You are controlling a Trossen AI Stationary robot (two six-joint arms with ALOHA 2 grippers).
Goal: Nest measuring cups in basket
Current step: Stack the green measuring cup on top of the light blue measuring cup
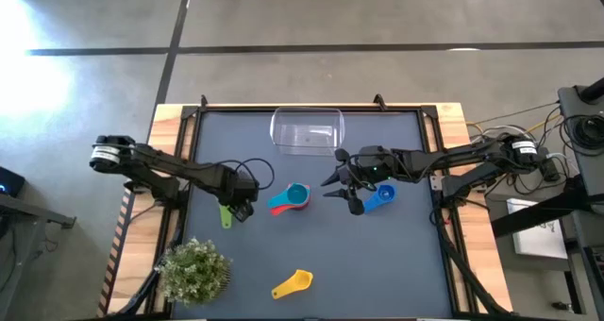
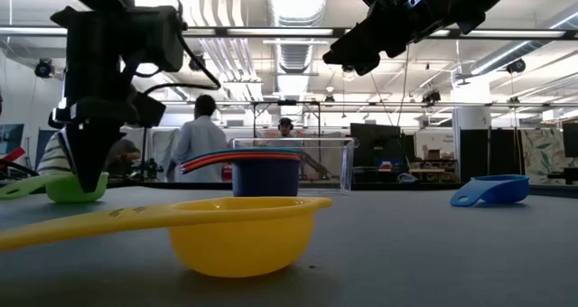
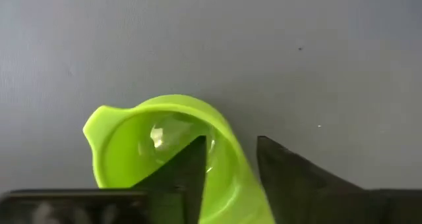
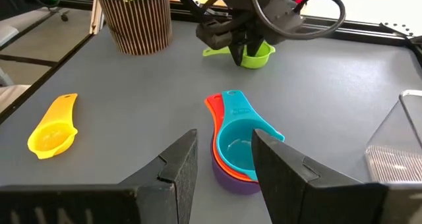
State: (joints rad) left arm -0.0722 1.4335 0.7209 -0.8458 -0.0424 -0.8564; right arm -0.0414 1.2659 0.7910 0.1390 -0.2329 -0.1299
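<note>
Left gripper [image 3: 227, 168] jaws straddle the green cup [image 3: 165, 148] wall on the table [image 1: 396, 264], not clearly pinching; cup looks light, stiff, slick, so grip the rim or handle root; right gripper [image 4: 224, 165] hangs spread above the nested stack [image 4: 234, 151], basket [image 1: 307, 130] beyond.

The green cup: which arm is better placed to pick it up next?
Left. The left gripper already straddles the green cup's wall, one finger inside the bowl and one outside. The right gripper hangs raised near the blue cup, with the nested stack lying in between.
</note>
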